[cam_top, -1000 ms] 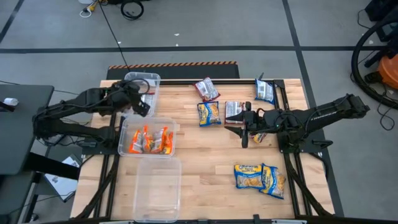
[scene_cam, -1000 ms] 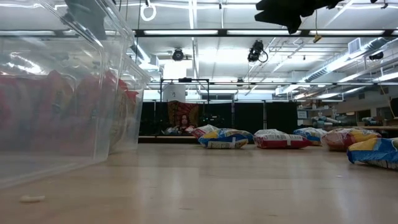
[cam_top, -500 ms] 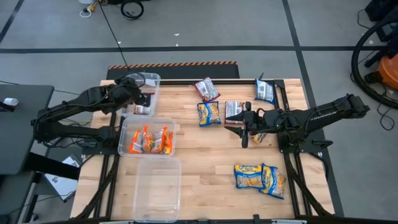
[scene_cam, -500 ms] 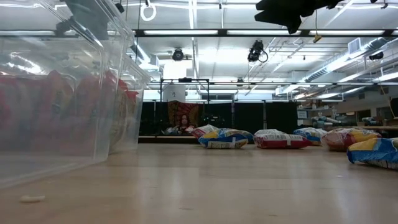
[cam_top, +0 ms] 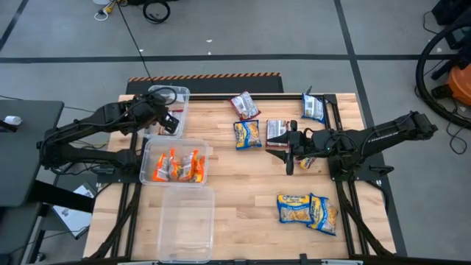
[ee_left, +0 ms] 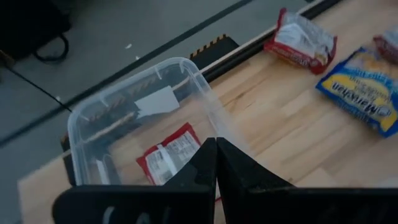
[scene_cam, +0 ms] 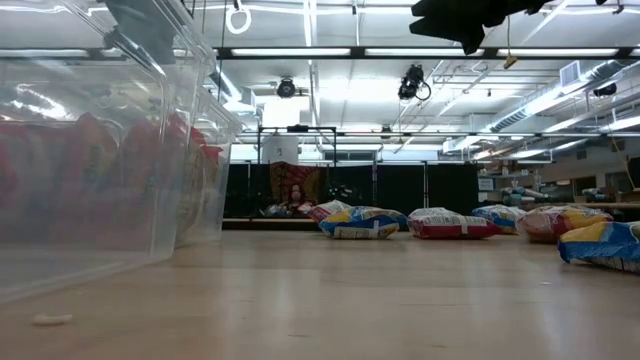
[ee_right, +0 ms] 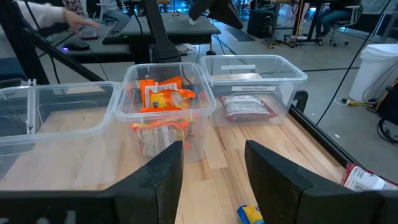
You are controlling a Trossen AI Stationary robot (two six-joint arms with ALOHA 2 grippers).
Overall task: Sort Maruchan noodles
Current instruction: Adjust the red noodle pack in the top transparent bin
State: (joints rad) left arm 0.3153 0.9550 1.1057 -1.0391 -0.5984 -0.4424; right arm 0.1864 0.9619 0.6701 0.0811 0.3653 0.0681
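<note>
My left gripper point(cam_top: 170, 121) is shut and empty above the far clear bin point(cam_top: 174, 98). A red-and-silver packet point(ee_left: 171, 154) lies flat on that bin's floor, below and ahead of the fingers point(ee_left: 216, 144). My right gripper point(cam_top: 286, 152) is open and empty, hovering right of centre, next to a red-and-silver packet point(cam_top: 277, 129) and a red-and-yellow packet point(cam_top: 307, 162). A blue-and-yellow packet point(cam_top: 248, 135), a red one point(cam_top: 245, 105) and a blue one point(cam_top: 313, 109) lie flat on the far part of the table. Two blue-and-yellow packets point(cam_top: 307, 210) lie near right.
The middle clear bin point(cam_top: 176, 146) holds several orange packets point(ee_right: 163, 99). The near clear bin point(cam_top: 185, 224) stands at the table's near left. Bare wood lies in the table's centre point(cam_top: 243, 184). People sit at desks in the room beyond point(ee_right: 74, 18).
My left gripper has drawn back a little toward the table's far left, over the far bin. The red-and-silver packet on the bin's floor now shows beside it. My right arm has kept still.
</note>
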